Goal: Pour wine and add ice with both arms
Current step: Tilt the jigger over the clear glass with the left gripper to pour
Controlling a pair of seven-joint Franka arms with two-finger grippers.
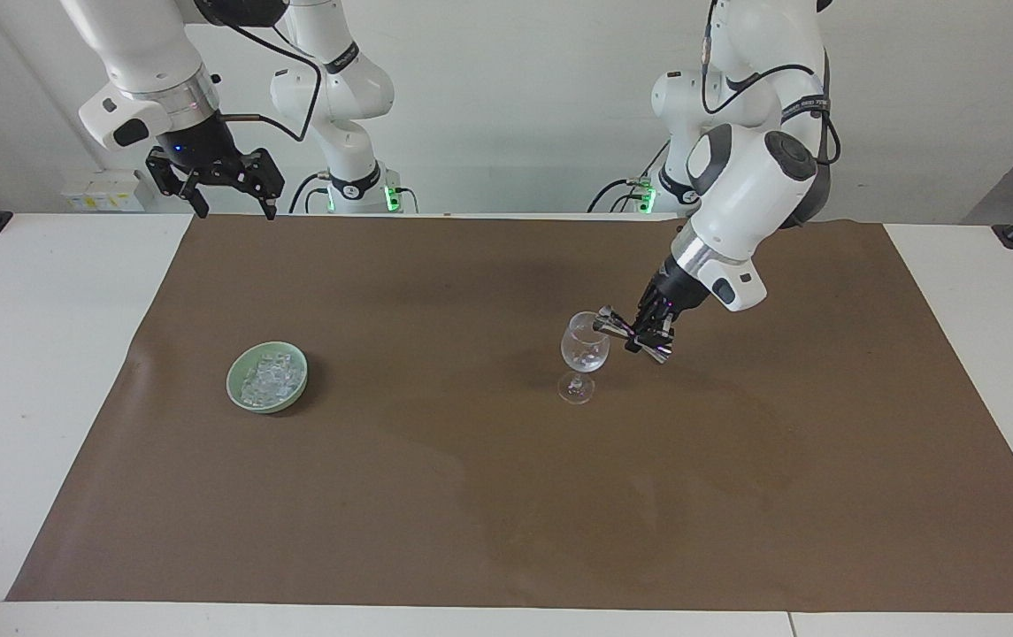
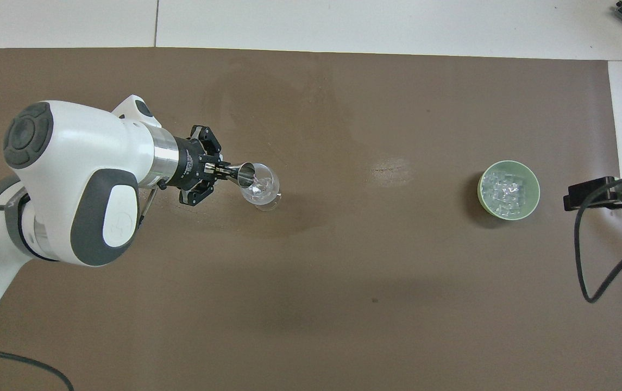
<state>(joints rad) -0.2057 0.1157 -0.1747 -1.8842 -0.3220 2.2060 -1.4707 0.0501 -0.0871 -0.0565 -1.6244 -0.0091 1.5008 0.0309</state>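
Left gripper (image 1: 628,334) clamped on small metal jigger (image 2: 245,175), tipped at wine glass (image 1: 585,354) rim, toward left arm's end of brown mat (image 1: 506,495). Right gripper (image 1: 232,208) wide, empty, waited over mat edge. Ice (image 1: 270,377) sat in green bowl (image 1: 245,402), toward right arm's end.

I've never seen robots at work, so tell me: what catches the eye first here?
The left gripper tips a small metal cup over the rim of a wine glass standing on the brown mat. Toward the right arm's end sits a green dish of ice. The right gripper waits open, up over the mat's edge by its base.
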